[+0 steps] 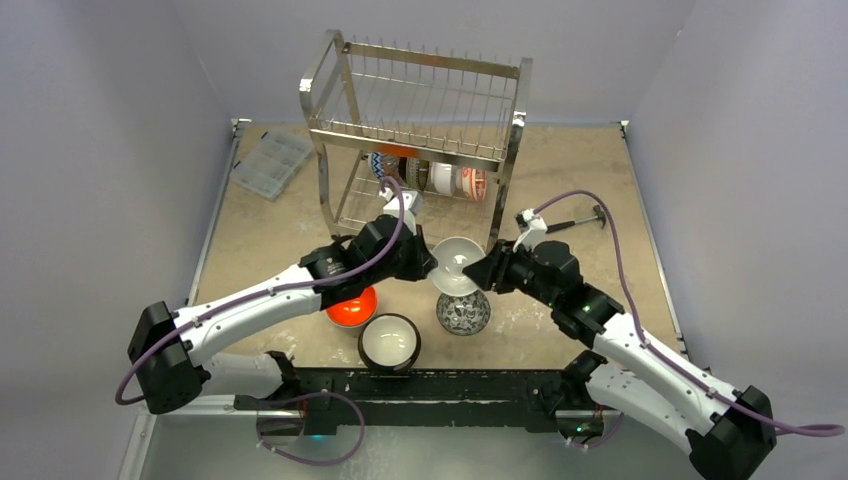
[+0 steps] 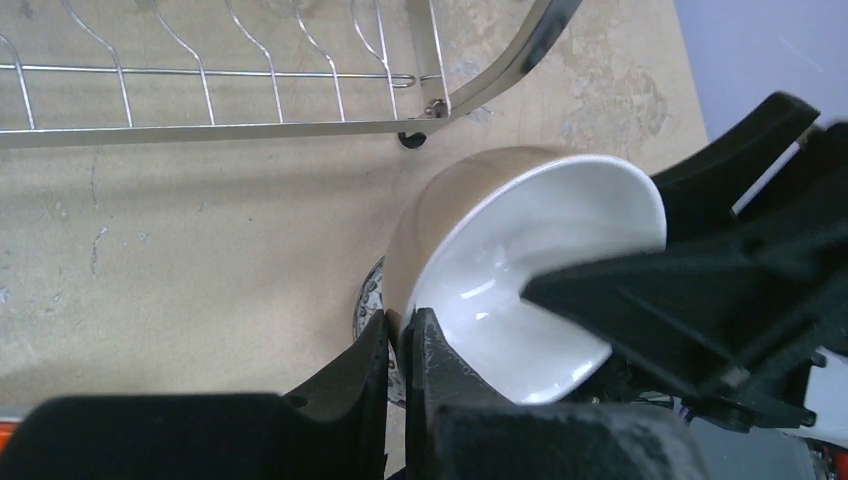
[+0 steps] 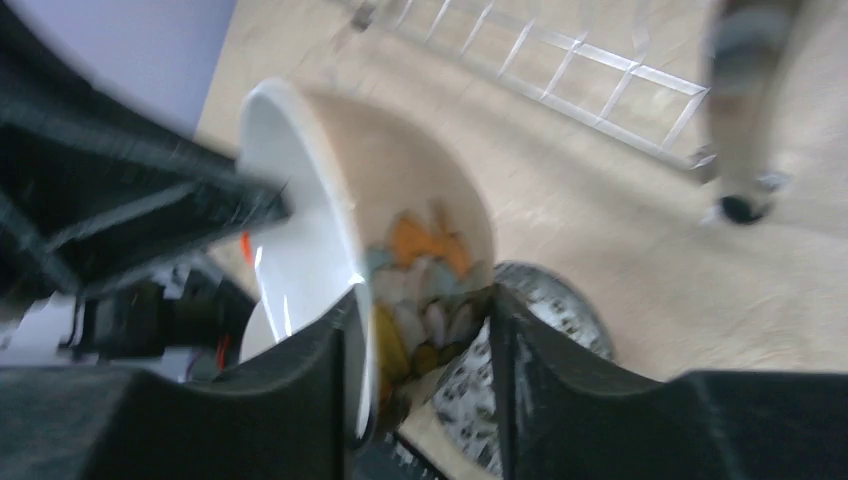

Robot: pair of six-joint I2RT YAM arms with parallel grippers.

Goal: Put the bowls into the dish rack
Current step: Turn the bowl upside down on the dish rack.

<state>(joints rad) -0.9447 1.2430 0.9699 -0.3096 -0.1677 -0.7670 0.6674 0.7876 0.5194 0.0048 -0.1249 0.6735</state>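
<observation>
A bowl (image 1: 458, 262), white inside and tan with a coloured pattern outside, hangs between both arms above a blue-speckled bowl (image 1: 463, 313). My left gripper (image 1: 432, 262) is shut on its rim, which shows clearly in the left wrist view (image 2: 404, 335) with the bowl (image 2: 540, 270) tilted. My right gripper (image 1: 478, 270) straddles the opposite rim with its jaws apart, one finger inside and one outside the bowl (image 3: 420, 200), as the right wrist view (image 3: 425, 320) shows. The steel dish rack (image 1: 420, 110) stands behind, with several bowls (image 1: 430, 178) on its lower tier.
An orange-red bowl (image 1: 352, 308) and a dark-rimmed white bowl (image 1: 389, 340) sit on the table near the left arm. A clear plastic box (image 1: 270, 162) lies at far left. A black-handled tool (image 1: 580, 220) lies right of the rack. The rack's leg (image 2: 415, 135) is close by.
</observation>
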